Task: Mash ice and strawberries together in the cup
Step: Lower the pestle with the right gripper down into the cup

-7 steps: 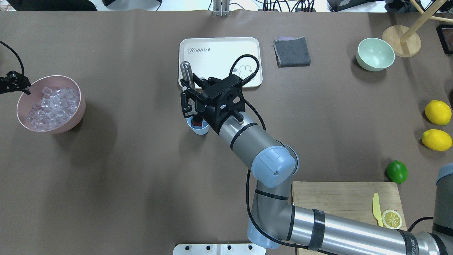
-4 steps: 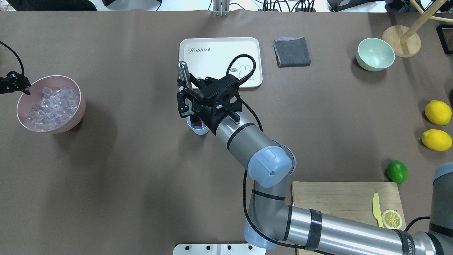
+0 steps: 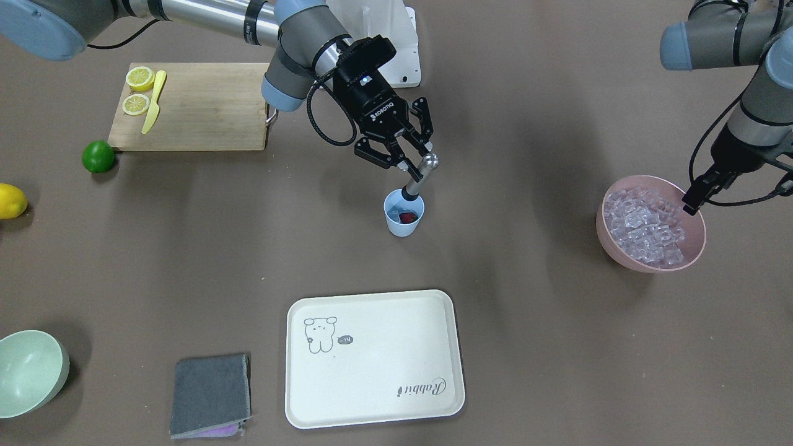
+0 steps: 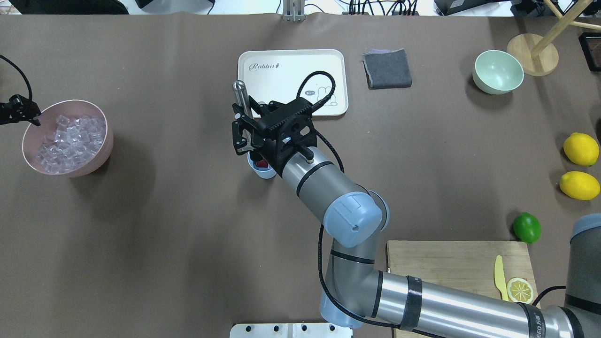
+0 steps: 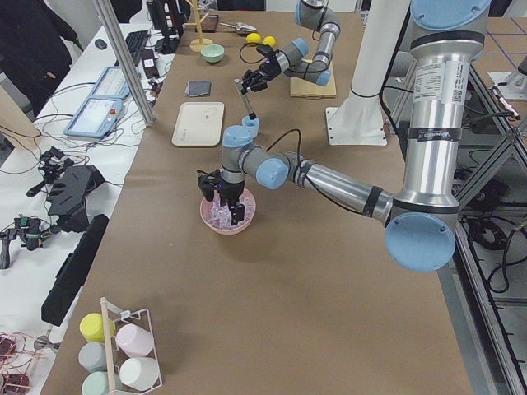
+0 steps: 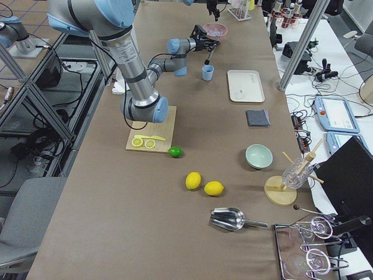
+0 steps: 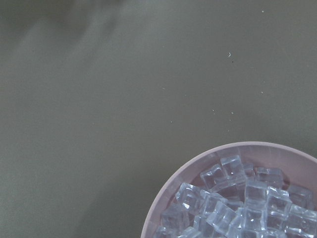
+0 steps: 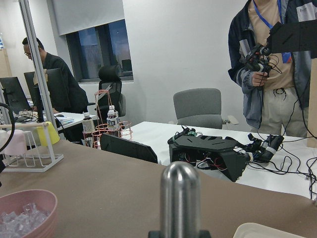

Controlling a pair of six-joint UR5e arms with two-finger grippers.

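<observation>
The cup [image 3: 404, 228], a light-blue tumbler, stands upright near the middle of the brown table [image 3: 557, 347]. A red strawberry [image 3: 407, 217] lies inside it. Whether any ice sits beside the berry cannot be made out. A metal muddler [image 3: 421, 176] leans at a tilt, with its lower end inside the cup's rim and its rounded knob uppermost. The right gripper [image 3: 415, 158] is clamped on the muddler's upper shaft, with the wrist angled above the cup.

Bare table surrounds the cup on every side. The nearest object, a white rabbit tray [image 3: 384, 384], lies well apart towards the operators' edge. The ice [image 3: 644, 226] fills a pink bowl [image 3: 650, 266] far out on the robot's left. The left gripper [image 3: 692, 199] hangs just over that bowl's rim; its jaws stand apart. On the robot's right lie a wooden cutting board [image 3: 204, 111] with lemon halves [image 3: 140, 78] and a yellow knife [image 3: 152, 108], and a lime [image 3: 98, 156] just off the board's corner. A grey cloth [image 3: 210, 393] and a pale green bowl [image 3: 28, 371] sit near the operators' edge.

In the overhead view the right gripper and wrist cover most of the cup, leaving only its near rim and a glimpse of red. The muddler's foot shows at the cup's mouth. The left gripper is cut off by that view's left edge.
</observation>
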